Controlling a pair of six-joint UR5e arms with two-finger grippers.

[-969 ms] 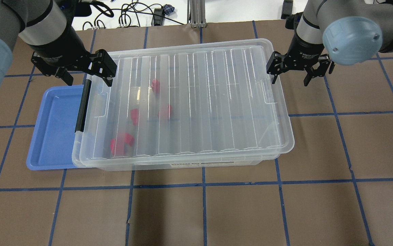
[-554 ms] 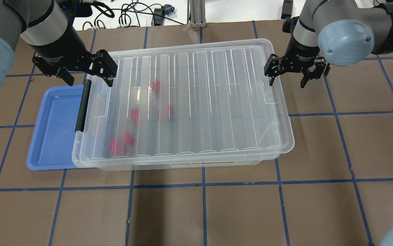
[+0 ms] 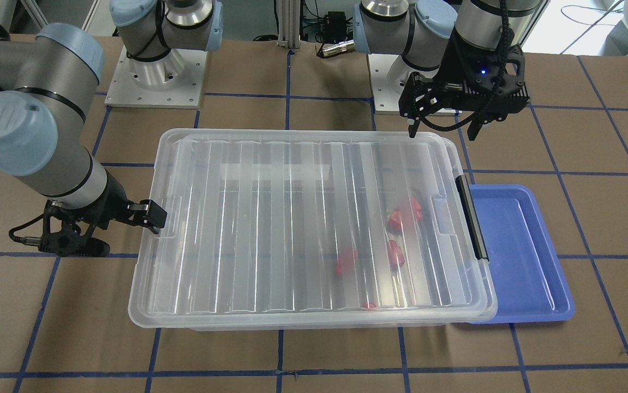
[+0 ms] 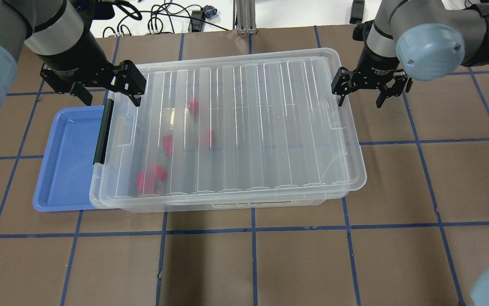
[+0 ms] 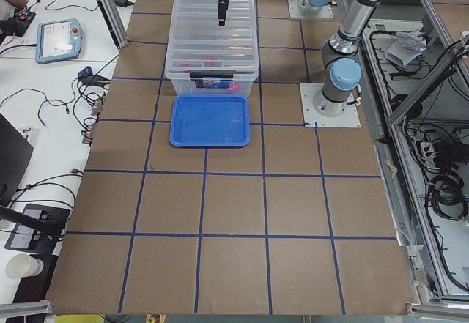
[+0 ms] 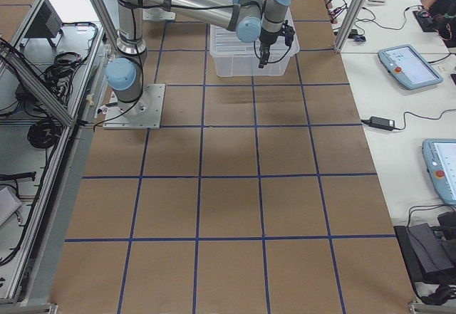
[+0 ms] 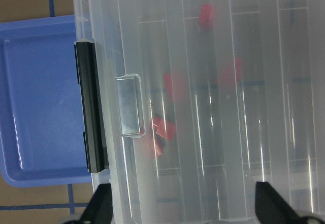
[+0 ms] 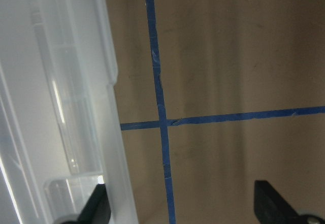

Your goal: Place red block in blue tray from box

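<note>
**Several red blocks shut under a lid, both sets of fingers spread**

Farthest left on the counter (image 4: pixel 397 191) lies the blue tray (image 4: pixel 63 170), with nothing in it. Its right edge meets the box (image 4: pixel 357 178); whether it slips under the overhanging rim I cannot tell.

The left fingers (image 4: pixel 134 85) hang released and wide apart high above the middle of the box's left end. One is over the lid (image 4: pixel 269 119) and the other is out beyond the black handle (image 4: pixel 102 134). They grasp nothing.

The red blocks (image 4: pixel 151 177) sit inside the box, in its left half, seen blurred through the ribbed lid. The ones nearest the left fingers are those toward the black handle, well below them, with the lid between them.

At the far-right end the right fingers (image 4: pixel 340 94) are also spread and empty. One is beside the box's rim and the other is over bare counter, well apart from every block.

Each block looks light, stiff and smooth, so it will probably skid if nudged. The flat sides of the squarish body should give a surer grasp than the narrow stub. The lid probably has to come off first. It looks thin and springy, so it is best taken by its end edges.
</note>
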